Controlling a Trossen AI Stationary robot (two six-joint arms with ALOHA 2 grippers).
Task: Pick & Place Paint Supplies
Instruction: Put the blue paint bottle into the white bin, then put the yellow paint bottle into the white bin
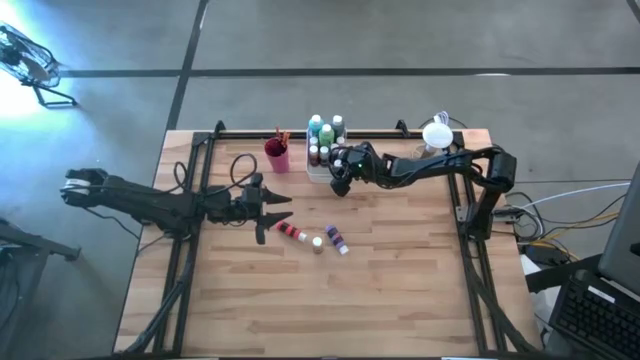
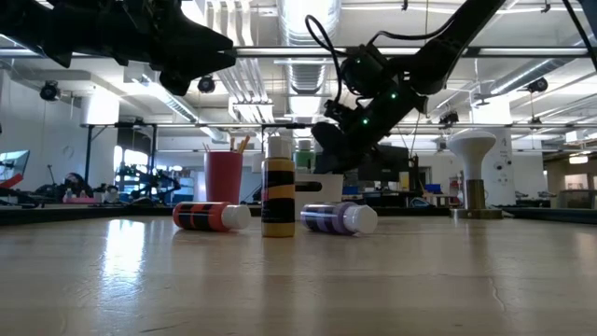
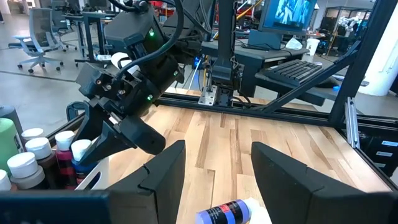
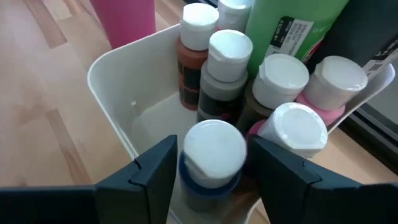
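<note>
On the middle of the bench three paint bottles wait: a red bottle point(image 1: 288, 231) lying on its side, a yellow-brown bottle point(image 2: 278, 197) standing upright, and a purple bottle point(image 1: 337, 239) lying with its long axis slanting toward the near right. The left gripper point(image 1: 281, 211), fingers spread and empty, hovers just beside the red bottle and is clearly the nearer arm. Farther back, at the far edge, the right gripper point(image 4: 211, 171) straddles a blue bottle point(image 4: 210, 163) set inside the white tray point(image 4: 115, 93) among other capped bottles; whether its fingers still pinch I cannot tell.
</note>
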